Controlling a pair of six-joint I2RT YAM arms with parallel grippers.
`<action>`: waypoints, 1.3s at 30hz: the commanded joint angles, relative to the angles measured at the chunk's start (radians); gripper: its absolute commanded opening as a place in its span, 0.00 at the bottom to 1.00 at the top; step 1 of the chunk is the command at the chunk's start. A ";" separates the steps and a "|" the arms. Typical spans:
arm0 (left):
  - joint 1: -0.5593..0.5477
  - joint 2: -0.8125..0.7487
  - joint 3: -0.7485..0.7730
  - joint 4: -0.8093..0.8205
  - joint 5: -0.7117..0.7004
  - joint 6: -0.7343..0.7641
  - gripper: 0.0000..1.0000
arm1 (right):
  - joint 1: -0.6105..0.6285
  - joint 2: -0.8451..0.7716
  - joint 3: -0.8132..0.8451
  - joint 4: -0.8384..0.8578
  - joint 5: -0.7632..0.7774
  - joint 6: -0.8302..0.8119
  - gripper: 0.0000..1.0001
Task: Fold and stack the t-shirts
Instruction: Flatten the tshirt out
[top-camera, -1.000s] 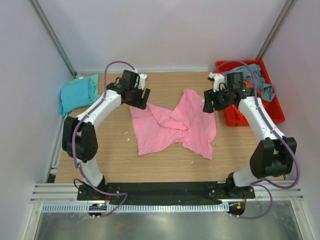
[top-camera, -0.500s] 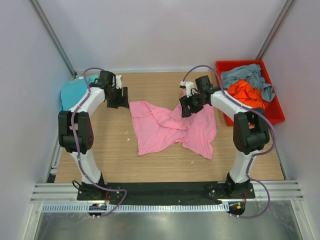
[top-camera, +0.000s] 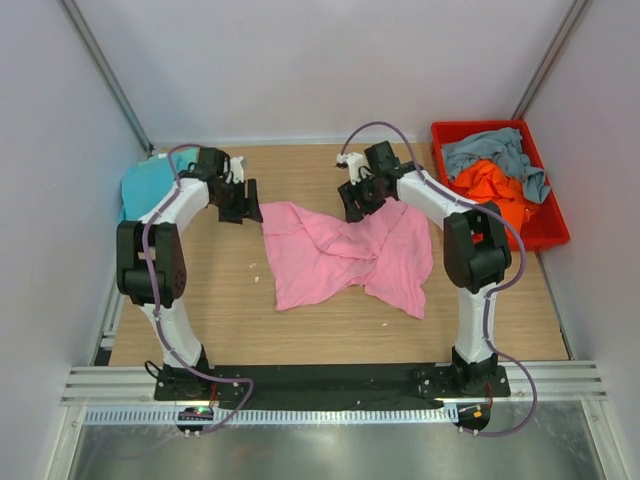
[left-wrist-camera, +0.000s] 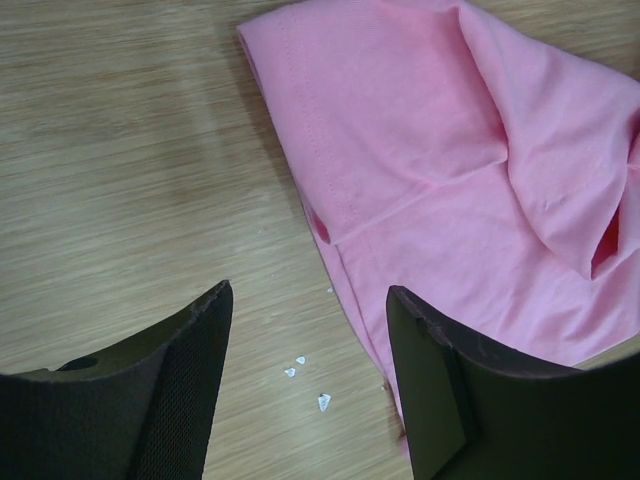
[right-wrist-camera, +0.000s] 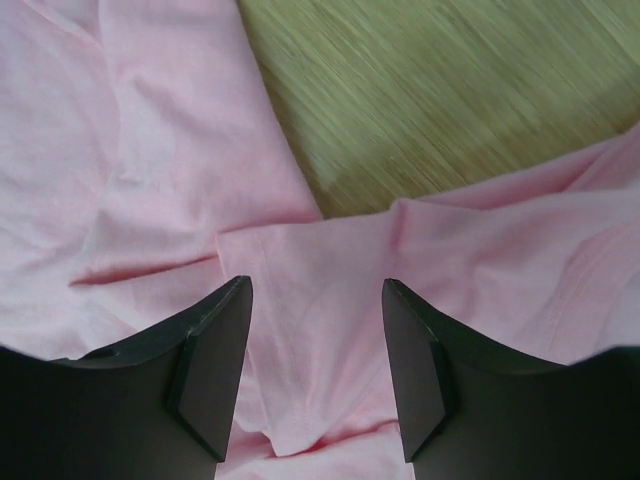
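The pink t-shirt (top-camera: 345, 255) lies crumpled mid-table. My left gripper (top-camera: 244, 207) is open and empty just off the shirt's far left corner; the left wrist view shows the pink t-shirt (left-wrist-camera: 450, 170) with its hemmed edge running toward the right finger, and my left gripper (left-wrist-camera: 308, 345) over bare wood. My right gripper (top-camera: 353, 205) is open above the shirt's far edge; in the right wrist view my right gripper (right-wrist-camera: 315, 350) straddles a fold of the pink t-shirt (right-wrist-camera: 320, 310). The teal t-shirt (top-camera: 150, 182) lies folded far left. The orange t-shirt (top-camera: 490, 182) and the grey-blue t-shirt (top-camera: 495, 150) lie in the bin.
A red plastic bin (top-camera: 552, 228) stands at the far right. White walls and metal posts enclose the table. Small white scraps (left-wrist-camera: 300, 368) lie on the wood between my left fingers. The black base rail runs along the near edge.
Both arms swung leftward and out to the far edge of the shirt. The right gripper moved from beside the bin to the shirt's far edge. The shirt's top right flap stayed as it was.
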 joint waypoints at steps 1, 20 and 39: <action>0.015 -0.025 -0.003 0.034 0.040 -0.012 0.64 | 0.050 0.016 0.054 -0.006 0.025 -0.024 0.60; 0.034 -0.027 -0.004 0.034 0.085 -0.031 0.64 | 0.116 0.090 0.079 -0.020 0.209 -0.010 0.56; 0.048 -0.010 -0.006 0.039 0.106 -0.046 0.63 | 0.172 0.058 0.048 -0.040 0.169 -0.023 0.54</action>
